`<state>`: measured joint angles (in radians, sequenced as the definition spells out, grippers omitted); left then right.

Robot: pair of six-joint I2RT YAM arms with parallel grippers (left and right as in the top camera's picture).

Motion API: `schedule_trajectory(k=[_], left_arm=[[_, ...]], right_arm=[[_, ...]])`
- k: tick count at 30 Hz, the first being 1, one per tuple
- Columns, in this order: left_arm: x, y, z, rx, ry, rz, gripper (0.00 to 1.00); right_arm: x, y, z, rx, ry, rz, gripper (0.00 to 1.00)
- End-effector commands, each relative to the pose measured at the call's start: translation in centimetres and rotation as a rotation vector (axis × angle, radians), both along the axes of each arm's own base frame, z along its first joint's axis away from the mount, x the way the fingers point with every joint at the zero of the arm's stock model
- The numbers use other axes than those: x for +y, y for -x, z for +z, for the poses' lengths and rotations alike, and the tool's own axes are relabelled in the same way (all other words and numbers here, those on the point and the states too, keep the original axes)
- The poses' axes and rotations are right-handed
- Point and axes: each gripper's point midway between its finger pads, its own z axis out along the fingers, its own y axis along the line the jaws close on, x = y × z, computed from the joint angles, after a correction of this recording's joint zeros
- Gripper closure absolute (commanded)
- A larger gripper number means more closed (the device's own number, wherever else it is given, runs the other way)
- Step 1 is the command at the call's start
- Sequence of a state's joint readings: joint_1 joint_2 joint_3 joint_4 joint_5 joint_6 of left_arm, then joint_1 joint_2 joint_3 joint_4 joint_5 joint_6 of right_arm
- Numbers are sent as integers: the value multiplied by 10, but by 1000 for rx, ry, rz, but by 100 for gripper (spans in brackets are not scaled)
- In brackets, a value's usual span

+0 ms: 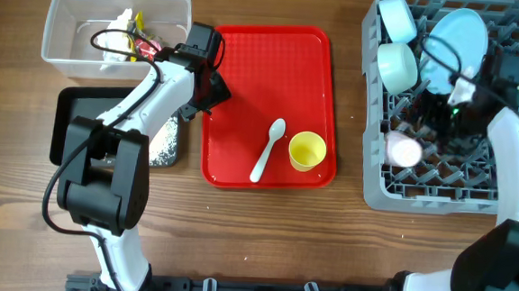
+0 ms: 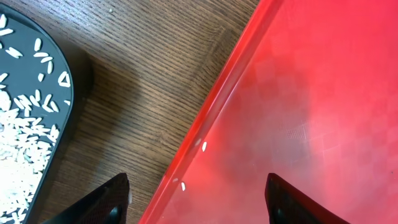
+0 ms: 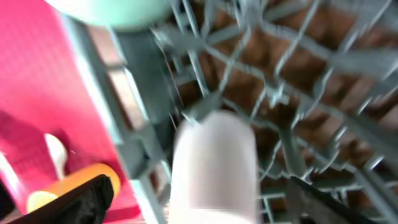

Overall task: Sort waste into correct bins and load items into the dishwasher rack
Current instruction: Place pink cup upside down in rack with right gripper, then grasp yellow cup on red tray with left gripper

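My right claw [image 3: 202, 199] gapes empty above the pink cup [image 3: 214, 168] sitting in the dishwasher rack [image 3: 298, 68], my left claw [image 2: 199, 199] likewise over the red tray [image 2: 311, 93], and pulling out carelessly could snag that rack and topple the cup.

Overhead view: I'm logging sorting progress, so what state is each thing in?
Clear tub: holds tissue, wrappers.
Black tray: holds rice.
Yellow cup: upright, on red tray.
White spoon: flat, on red tray.
Plate: in rack.
Two bowls: in rack.
Pink cup: in rack.
Left gripper: open, empty.
Right gripper: open, above pink cup.
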<state>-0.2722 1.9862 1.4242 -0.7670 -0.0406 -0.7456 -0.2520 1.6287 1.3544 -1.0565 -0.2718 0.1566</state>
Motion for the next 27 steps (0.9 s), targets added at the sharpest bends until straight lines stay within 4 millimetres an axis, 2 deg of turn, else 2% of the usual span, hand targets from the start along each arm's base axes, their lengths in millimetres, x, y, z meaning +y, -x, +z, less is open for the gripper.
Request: schedule_trajectory(k=[1, 3, 4, 6, 8, 9, 11, 12, 13, 14, 15, 17, 21, 23, 25, 27], left_arm=[[5, 0, -5, 9, -26, 0, 30], [5, 1, -5, 11, -26, 0, 30], [5, 1, -6, 14, -27, 0, 30], [6, 3, -6, 19, -28, -1, 30], [3, 4, -6, 23, -26, -61, 31], [2, 5, -6, 31, -26, -88, 31], [10, 13, -6, 65, -37, -94, 31], [18, 16, -7, 84, -39, -78, 31], [29, 22, -8, 121, -32, -66, 31], [23, 24, -8, 131, 18, -140, 36], [3, 28, -4, 129, 122, -282, 43], [-32, 35, 8, 96, 230, -461, 45], [-104, 47, 16, 10, 210, -704, 44], [-132, 47, 17, -57, 127, -773, 44], [-144, 42, 21, -106, 78, -747, 45], [-139, 30, 32, -129, 86, -712, 47]], right_arm=[[1, -17, 22, -66, -6, 7, 7], [5, -18, 29, -77, -29, 17, 7], [11, -20, 46, -97, -43, 40, 8], [28, -25, 92, -172, -13, 118, 8], [60, -29, 138, -279, 21, 217, 7], [79, -28, 147, -296, 51, 271, 6], [128, -13, 125, -207, 78, 386, 1], [142, -5, 113, -161, 82, 420, 0], [158, 7, 92, -80, 107, 445, 0], [161, 10, 85, -63, 109, 458, 0], [159, 8, 83, -61, 105, 435, 0], [144, -6, 86, -96, 98, 378, 0], [92, -21, 88, -102, 105, 235, 0], [72, -23, 88, -103, 115, 201, 0], [62, -24, 88, -103, 118, 183, 0], [63, -24, 88, -109, 124, 199, 0]])
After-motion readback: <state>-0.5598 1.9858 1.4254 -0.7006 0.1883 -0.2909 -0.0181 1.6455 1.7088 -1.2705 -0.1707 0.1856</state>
